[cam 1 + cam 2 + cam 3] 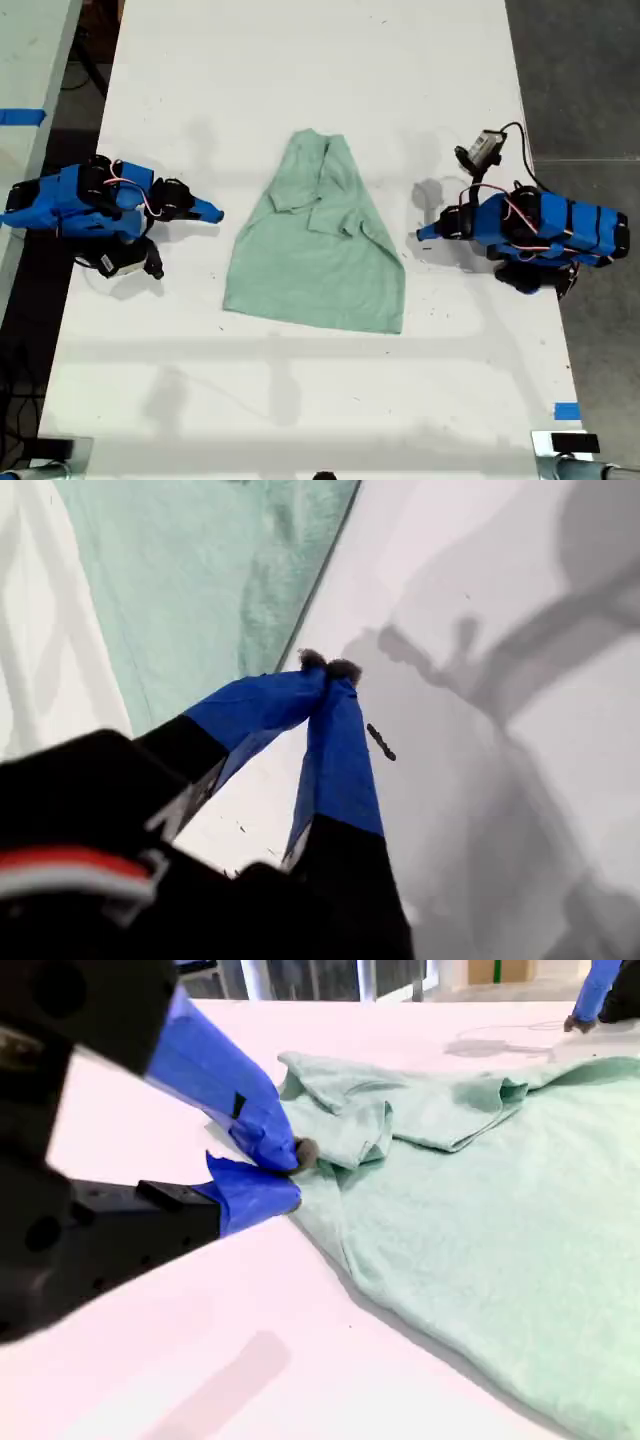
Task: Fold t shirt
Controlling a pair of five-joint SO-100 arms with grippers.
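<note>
First wrist view. The first gripper [327,667] has two blue-taped fingers [340,760] rising from a black body and meeting at dark, fuzzy tips, with no gap at the tips and nothing held between them. The tips hover over the white table [560,730], just beside the straight edge of the t shirt [200,570] and not touching it. The pale mint cloth lies flat. A small dark streak [381,742] marks the table near the fingers, and grey shadows fall across the table on the side away from the t shirt.

The exterior view looks straight down on the white table [300,400]. Both wrist views sit low and close, sharing the pale mint-green cloth t-shirt [315,250].
</note>
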